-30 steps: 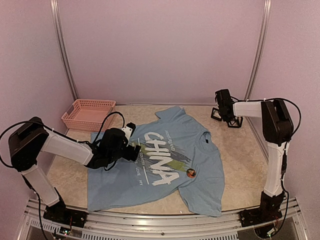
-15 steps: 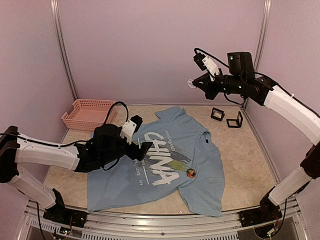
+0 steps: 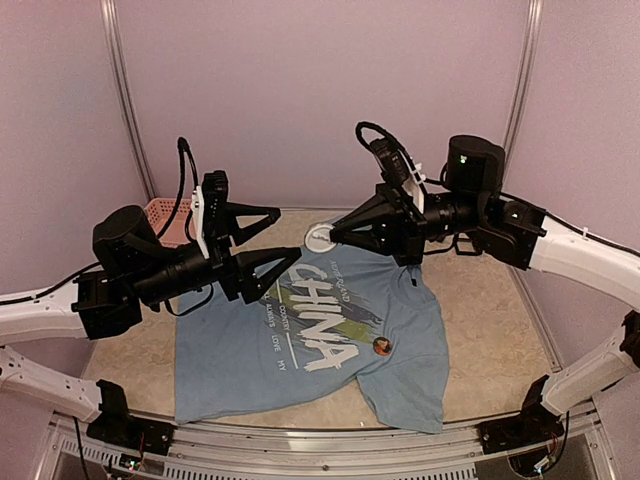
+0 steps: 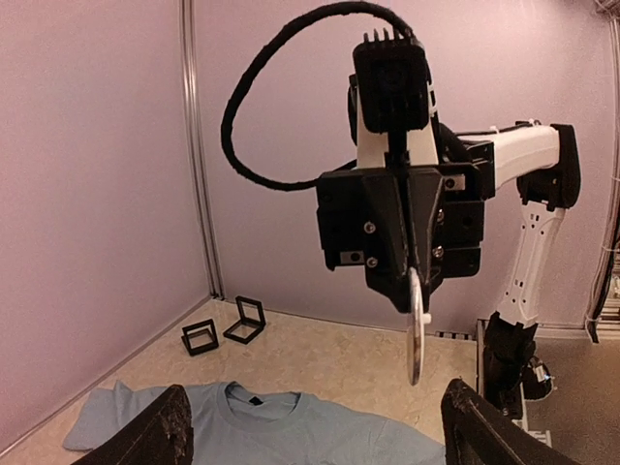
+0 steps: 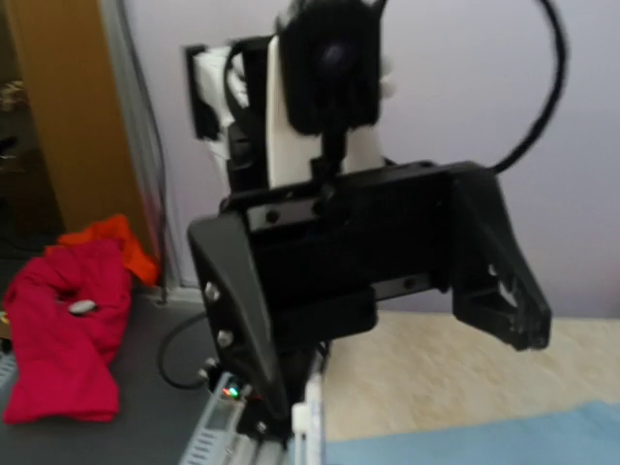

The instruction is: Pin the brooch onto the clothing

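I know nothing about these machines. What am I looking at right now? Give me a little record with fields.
Left fingers: spread open, empty, up in the air
Right fingers: shut on the brooch, a white disc, facing the left fingers
T-shirt: light blue, spread on the table below
On its chest: small round badge
Back left corner: pink basket

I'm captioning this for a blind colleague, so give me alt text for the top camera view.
In mid-air above a light blue CHINA T-shirt lying flat, the right tool pinches a white brooch while the left tool stands open facing it. A small round badge sits on the shirt's front.
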Robot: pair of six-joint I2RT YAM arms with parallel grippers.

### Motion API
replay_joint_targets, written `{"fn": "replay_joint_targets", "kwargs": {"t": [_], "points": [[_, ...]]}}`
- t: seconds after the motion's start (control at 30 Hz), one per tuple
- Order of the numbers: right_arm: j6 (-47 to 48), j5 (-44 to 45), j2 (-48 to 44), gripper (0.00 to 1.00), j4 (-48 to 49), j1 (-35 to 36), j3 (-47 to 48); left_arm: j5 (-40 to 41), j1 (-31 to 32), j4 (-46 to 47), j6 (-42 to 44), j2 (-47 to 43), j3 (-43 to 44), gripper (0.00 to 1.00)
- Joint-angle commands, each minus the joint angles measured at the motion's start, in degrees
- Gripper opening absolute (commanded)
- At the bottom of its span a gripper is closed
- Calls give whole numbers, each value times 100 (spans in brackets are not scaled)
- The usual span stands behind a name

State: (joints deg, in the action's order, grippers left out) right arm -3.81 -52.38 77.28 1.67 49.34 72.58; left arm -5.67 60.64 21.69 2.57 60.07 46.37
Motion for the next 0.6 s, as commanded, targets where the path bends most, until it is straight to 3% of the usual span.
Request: {"fn": "replay_joint_targets", "kwargs": {"t": [0.0, 0.23, 0.43, 0.57], "points": [[-453, -78, -245, 0, 978, 333, -190, -373, 276, -295, -42, -35, 284, 80], [-756, 299, -360, 0, 1862, 591, -655, -336, 603, -116, 86, -14, 316, 57], [-1198, 458, -274, 0, 2941, 669, -1106, 75, 778, 708, -138, 78, 175, 40], [-1279, 483, -256, 0, 3110, 684, -1152, -20, 782, 797, -145, 168, 160, 18]]}}
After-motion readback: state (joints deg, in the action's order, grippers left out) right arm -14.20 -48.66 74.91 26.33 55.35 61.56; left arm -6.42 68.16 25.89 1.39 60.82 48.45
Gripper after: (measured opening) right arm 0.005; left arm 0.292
